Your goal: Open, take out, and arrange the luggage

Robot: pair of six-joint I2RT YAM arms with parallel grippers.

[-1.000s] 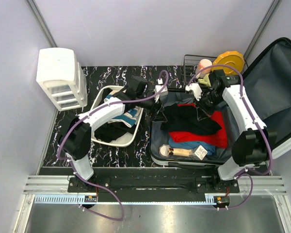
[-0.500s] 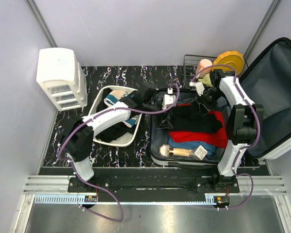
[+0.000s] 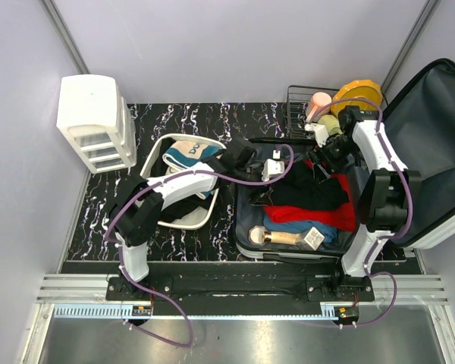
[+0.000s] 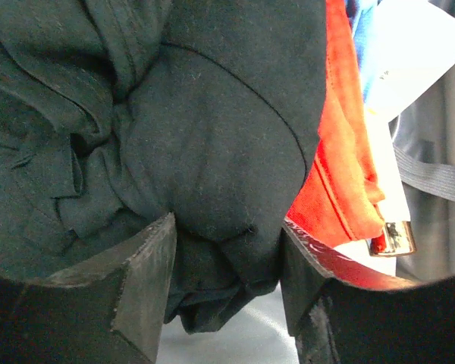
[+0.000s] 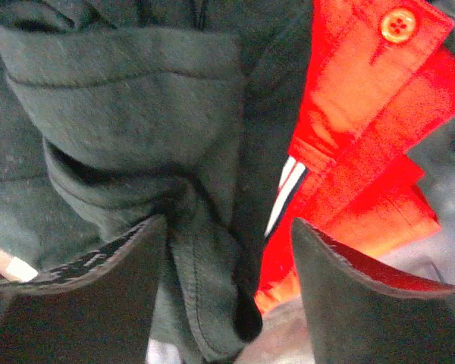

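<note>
Your left gripper (image 4: 227,254) stands part-way apart astride a fold of the crumpled black cloth garment (image 4: 212,136); you cannot tell whether it pinches. Your right gripper (image 5: 227,243) gapes wide, dark cloth (image 5: 136,114) loose between its jaws beside the red buttoned shirt (image 5: 364,98). Both reach into the open hard-shell, grey-lined luggage (image 3: 432,129) on the right of the black marbled table (image 3: 106,205).

The left arm (image 3: 183,182) and the right arm (image 3: 381,152) share one build: glossy white shell links joined by chunky black cylindrical joints. A purple cable (image 3: 246,181) trails loosely along each arm. Both rise from a black base plate (image 3: 212,287) bolted to a silver slotted rail (image 3: 68,288). In the wrist views, the left fingers (image 4: 133,292) and right fingers (image 5: 83,299) are thick black wedge-shaped slabs with rough, scuffed matte edges.
</note>
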